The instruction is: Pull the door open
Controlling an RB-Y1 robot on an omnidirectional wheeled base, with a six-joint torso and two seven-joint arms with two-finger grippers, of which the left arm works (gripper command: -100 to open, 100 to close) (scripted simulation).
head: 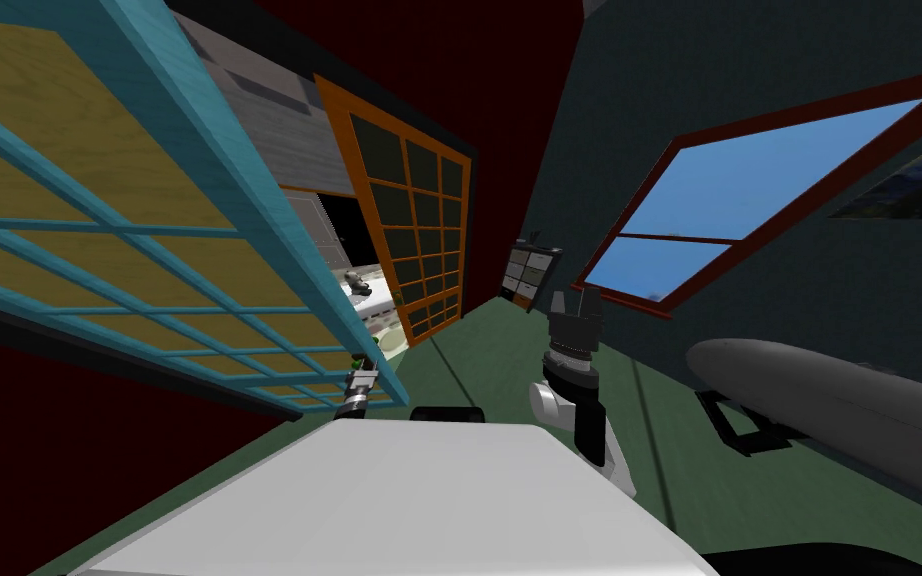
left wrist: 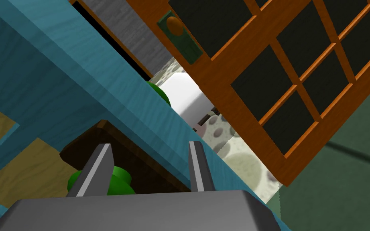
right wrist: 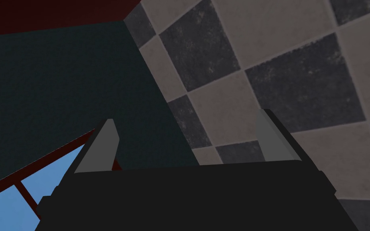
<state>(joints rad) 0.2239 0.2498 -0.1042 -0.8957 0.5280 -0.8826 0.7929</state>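
The teal-framed door [head: 149, 200] with yellowish panels stands swung out on my left, its free edge [left wrist: 100, 80] seen end-on in the left wrist view. My left gripper [head: 361, 378] [left wrist: 150, 146] is at that edge, over a brown handle plate [left wrist: 140, 160]. A green knob [left wrist: 118, 182] lies low behind one finger [left wrist: 96, 168] and does not reach the other. The fingers stand apart, narrower than full width, pressing nothing. A second green knob [left wrist: 158, 90] shows on the door's far side. My right gripper [head: 574, 295] [right wrist: 186, 116] is raised in front of me, open and empty.
An orange door [head: 419, 230] [left wrist: 300, 80] with dark panes stands ajar just beyond. A pale spotted floor and a white object [left wrist: 184, 94] show in the gap. A long grey body [head: 829, 400] lies at right under a window [head: 749, 190]. A small cabinet [head: 532, 270] stands at the far wall.
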